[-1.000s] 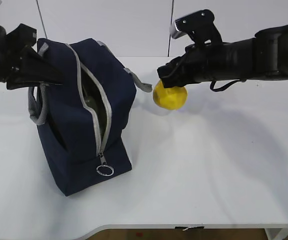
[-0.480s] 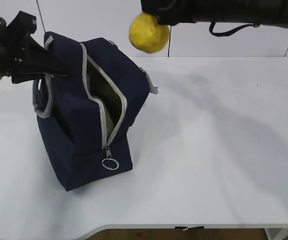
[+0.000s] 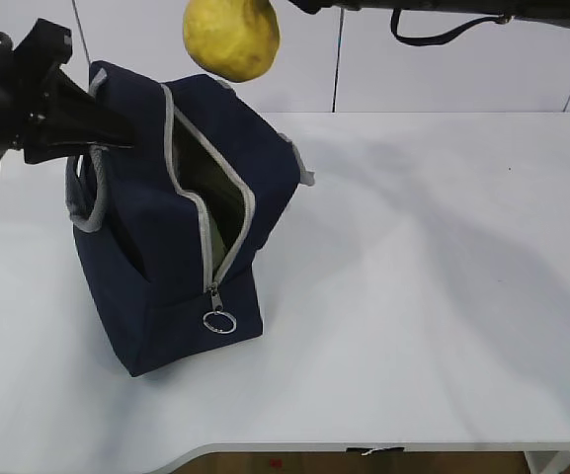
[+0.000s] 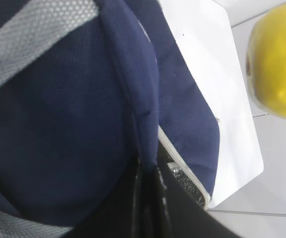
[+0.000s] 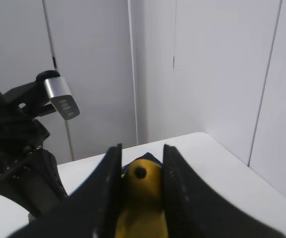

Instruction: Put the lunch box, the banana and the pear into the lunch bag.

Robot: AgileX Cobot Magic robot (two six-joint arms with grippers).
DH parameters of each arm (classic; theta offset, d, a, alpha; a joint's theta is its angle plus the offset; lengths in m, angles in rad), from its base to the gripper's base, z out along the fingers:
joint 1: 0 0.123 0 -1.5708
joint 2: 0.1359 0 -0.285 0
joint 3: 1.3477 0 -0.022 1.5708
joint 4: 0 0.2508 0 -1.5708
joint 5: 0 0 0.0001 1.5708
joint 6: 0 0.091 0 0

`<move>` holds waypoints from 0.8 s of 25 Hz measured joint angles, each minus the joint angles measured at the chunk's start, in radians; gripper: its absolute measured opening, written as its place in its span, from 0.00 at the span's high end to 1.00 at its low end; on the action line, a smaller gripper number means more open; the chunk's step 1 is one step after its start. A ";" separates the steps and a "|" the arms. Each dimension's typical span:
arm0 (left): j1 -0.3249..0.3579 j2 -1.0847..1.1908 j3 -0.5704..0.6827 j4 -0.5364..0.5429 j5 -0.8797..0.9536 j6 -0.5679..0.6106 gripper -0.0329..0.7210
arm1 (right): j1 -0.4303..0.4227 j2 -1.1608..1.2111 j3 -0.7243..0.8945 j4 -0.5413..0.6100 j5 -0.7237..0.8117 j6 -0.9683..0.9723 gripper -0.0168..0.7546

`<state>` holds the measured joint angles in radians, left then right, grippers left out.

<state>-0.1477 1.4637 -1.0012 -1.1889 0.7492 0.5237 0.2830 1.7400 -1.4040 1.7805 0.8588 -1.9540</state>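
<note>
Step in hand: the right gripper (image 5: 140, 198) is carrying the pear (image 3: 231, 38) toward the opening of the lunch bag (image 3: 171, 227).
Pear: hanging in the air above the bag's far top edge, well clear of the table (image 3: 413, 296); in the right wrist view it is sitting between the two fingers (image 5: 108, 193), stem spot facing the camera.
Right fingers: clamping the pear on both flanks.
Left gripper (image 4: 150, 198): fingers pinched tight on the bag's navy top edge beside the zipper (image 3: 208, 237), holding the mouth apart.
Bag: standing on the table, zipper gaping, olive lining showing inside.
Doing it well: centring the pear over the gap, lowering it between the zipper edges before letting go, and keeping the left pinch firm so the mouth is not sagging shut.
Lunch box, banana: not identifiable in these views.
</note>
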 joint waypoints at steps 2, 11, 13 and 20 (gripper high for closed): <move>0.000 0.000 0.000 0.000 0.000 0.000 0.95 | 0.000 0.009 0.000 0.000 0.015 0.006 0.71; 0.000 0.000 0.000 0.000 0.000 0.000 0.95 | 0.109 0.115 0.000 -0.055 -0.029 0.010 0.71; 0.000 0.000 0.000 0.000 0.000 0.000 0.95 | 0.121 0.140 0.000 -0.062 -0.052 0.010 0.71; 0.000 0.000 0.000 -0.006 0.002 0.000 0.95 | 0.135 0.221 0.000 -0.073 -0.071 0.010 0.71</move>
<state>-0.1477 1.4637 -1.0012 -1.1950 0.7514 0.5237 0.4177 1.9606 -1.4040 1.7077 0.7881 -1.9444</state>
